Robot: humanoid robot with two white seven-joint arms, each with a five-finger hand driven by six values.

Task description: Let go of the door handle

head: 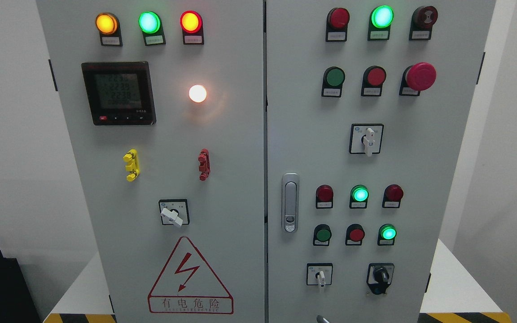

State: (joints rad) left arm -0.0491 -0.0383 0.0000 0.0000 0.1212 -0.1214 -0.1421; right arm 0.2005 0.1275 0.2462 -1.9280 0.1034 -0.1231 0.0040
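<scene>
In the head view, the door handle (pixel 290 202) sits flush in its recess at the left edge of the cabinet's right door (pixel 375 161), just right of the centre seam, and nothing touches it. Neither robot hand can be made out for certain in the picture, so whether their fingers are spread or curled cannot be told. A small dark-and-pale tip (pixel 322 319) pokes up at the bottom edge below the handle; what it belongs to is unclear. Judging from this, the release looks not yet done: the handle still lies flush, both doors appear closed, and a hand has yet to reach up to the handle and release it.

As for writing, the warning triangle (pixel 190 278) low on the left door (pixel 164 161) carries a red lightning bolt and the characters 有电危险, with a line of tiny Latin letters beneath, too small to read. The digital meter (pixel 118 93) shows rows of faint digits, not legible with certainty. The small tags under the lamps and buttons are blurred.
</scene>
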